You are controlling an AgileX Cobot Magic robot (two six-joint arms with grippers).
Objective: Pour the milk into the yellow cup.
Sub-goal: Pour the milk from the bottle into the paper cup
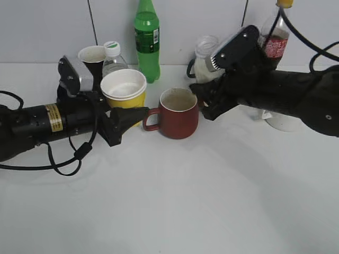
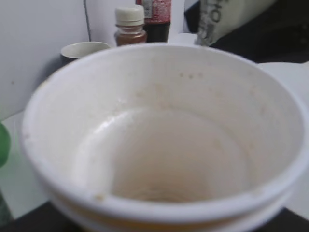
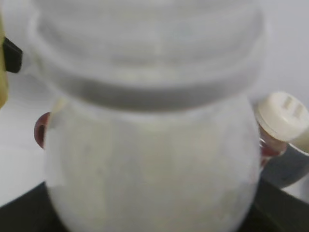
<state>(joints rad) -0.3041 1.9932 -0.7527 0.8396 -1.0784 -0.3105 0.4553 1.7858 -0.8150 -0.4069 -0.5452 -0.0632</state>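
Observation:
The yellow cup (image 1: 125, 91) stands left of centre, empty, with a white inside. It fills the left wrist view (image 2: 164, 154). My left gripper (image 1: 128, 114) is shut on its lower yellow wall. The milk (image 1: 203, 64) is white liquid in a clear capless bottle at the back, right of centre, upright and partly hidden by my right arm. It fills the right wrist view (image 3: 149, 169). My right gripper (image 1: 204, 101) is shut on its lower body. Dark finger parts show at both bottom corners of that view.
A dark-red mug (image 1: 178, 114) stands between the cup and the milk. Behind are a green bottle (image 1: 147, 42), a water bottle (image 1: 112, 57), a dark cup (image 1: 92, 55) and a cola bottle (image 1: 275, 38). A brown coffee bottle (image 2: 129, 26) shows in the left wrist view.

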